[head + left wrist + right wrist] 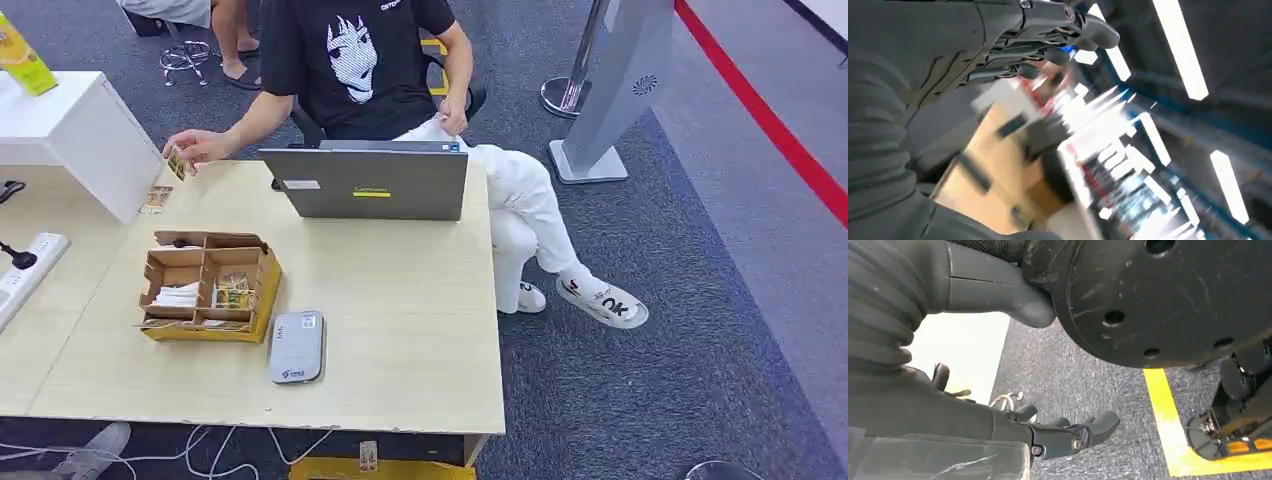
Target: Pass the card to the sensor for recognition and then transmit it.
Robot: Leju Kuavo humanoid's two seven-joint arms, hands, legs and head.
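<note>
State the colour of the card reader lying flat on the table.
Light grey, with a small blue mark; the card reader shows best in the head view.

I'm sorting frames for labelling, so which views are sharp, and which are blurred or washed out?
Head view: evenly lit and sharp; the grey card reader and cardboard compartment box read clearly. Left wrist view: heavily motion-smeared past the left hand, ceiling lights streaking into glare. Right wrist view: sharp on the right hand and grey carpet, with the pale tabletop overexposed.
</note>
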